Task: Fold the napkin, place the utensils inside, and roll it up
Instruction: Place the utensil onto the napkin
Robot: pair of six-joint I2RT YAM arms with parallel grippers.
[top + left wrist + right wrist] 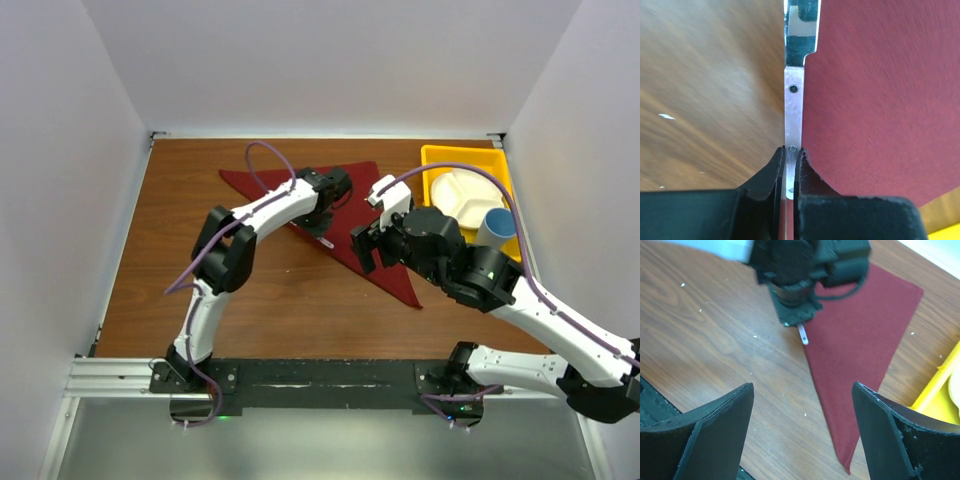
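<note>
The maroon napkin [352,215] lies folded into a triangle on the wooden table; it also shows in the left wrist view [880,100] and the right wrist view [865,330]. My left gripper [325,222] is shut on the handle of a silvery knife [794,95], held along the napkin's long folded edge. The knife's end [803,335] sticks out under the left gripper. My right gripper [802,405] is open and empty, hovering above the napkin's near point [847,467]. No other utensil is in view.
A yellow tray [436,157] at the back right holds a white divided plate [462,196] and a blue cup [496,227]. White walls enclose the table [174,294] on three sides. The tray's corner shows in the right wrist view [940,380].
</note>
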